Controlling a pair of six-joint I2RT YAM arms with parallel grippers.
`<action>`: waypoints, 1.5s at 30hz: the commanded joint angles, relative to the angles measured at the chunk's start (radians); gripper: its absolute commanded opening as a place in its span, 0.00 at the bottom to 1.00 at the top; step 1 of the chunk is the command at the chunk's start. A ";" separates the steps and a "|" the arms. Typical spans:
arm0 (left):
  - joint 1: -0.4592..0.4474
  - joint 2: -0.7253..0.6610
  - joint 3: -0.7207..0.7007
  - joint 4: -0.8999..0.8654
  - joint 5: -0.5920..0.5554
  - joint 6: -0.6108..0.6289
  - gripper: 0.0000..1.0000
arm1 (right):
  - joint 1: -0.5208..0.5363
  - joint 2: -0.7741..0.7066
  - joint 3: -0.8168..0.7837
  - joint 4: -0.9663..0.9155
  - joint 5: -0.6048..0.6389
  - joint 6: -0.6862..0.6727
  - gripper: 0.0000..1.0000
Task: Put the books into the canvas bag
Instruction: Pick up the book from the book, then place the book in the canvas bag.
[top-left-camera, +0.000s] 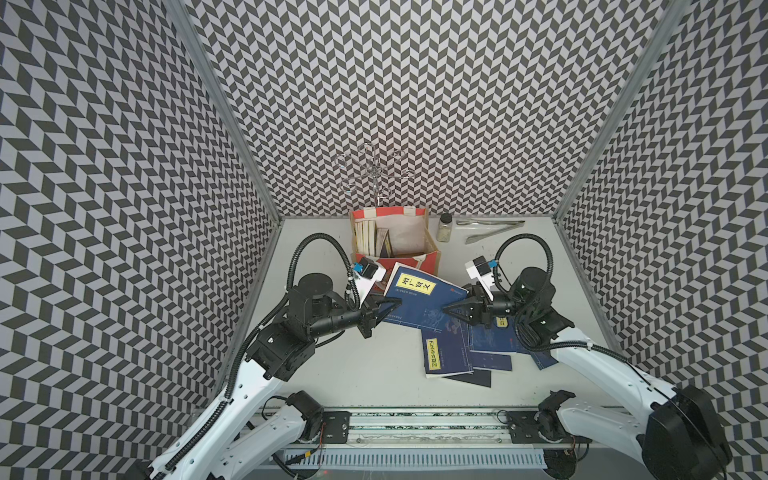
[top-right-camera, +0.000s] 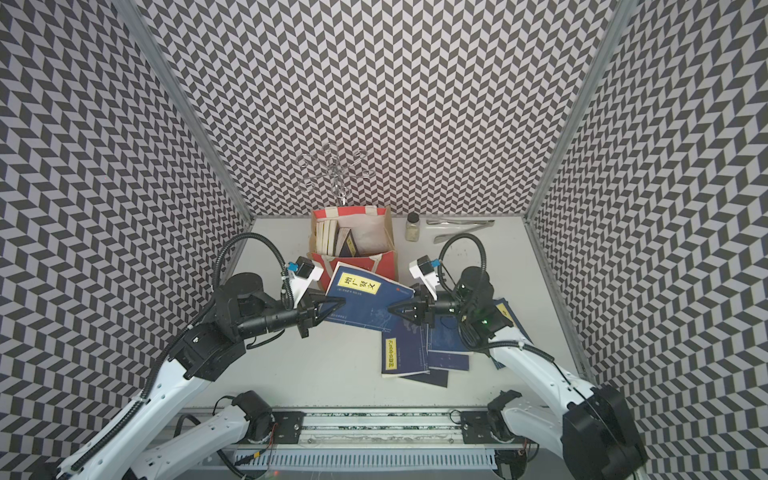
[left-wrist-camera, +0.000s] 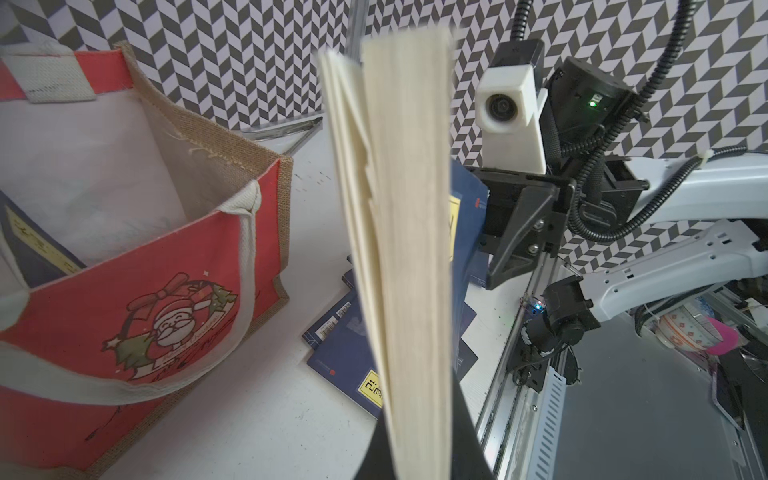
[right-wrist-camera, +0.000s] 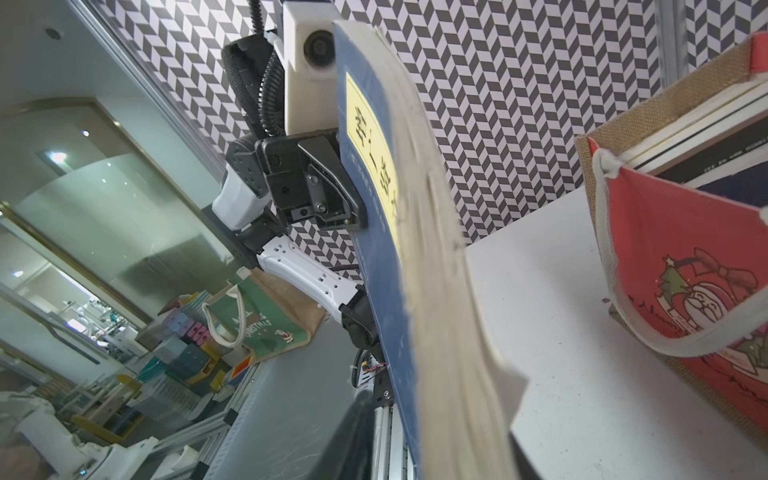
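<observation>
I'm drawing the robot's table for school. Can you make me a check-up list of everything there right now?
Surface: white table, no spills seen.
Job's things: blue book held up in front of the canvas bag; several books stand inside it; more blue books lie scattered near the right arm.
Clutter: jar and tongs beside the bag; wire rack behind it.
Grippers: left gripper shut on the blue book; right gripper at its other edge, grip unclear.
Cables: black hoses loop above each arm; no snags seen.
Surroundings: zigzag-patterned walls.
</observation>
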 joint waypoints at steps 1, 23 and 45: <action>0.009 0.010 0.093 0.011 -0.094 0.011 0.00 | -0.018 -0.054 -0.003 0.035 0.061 -0.001 0.66; 0.012 0.556 0.799 -0.287 -0.628 0.018 0.00 | -0.021 -0.100 0.157 -0.407 0.706 -0.218 1.00; 0.009 0.807 0.831 -0.344 -0.759 0.003 0.00 | -0.023 -0.097 0.140 -0.394 0.715 -0.234 1.00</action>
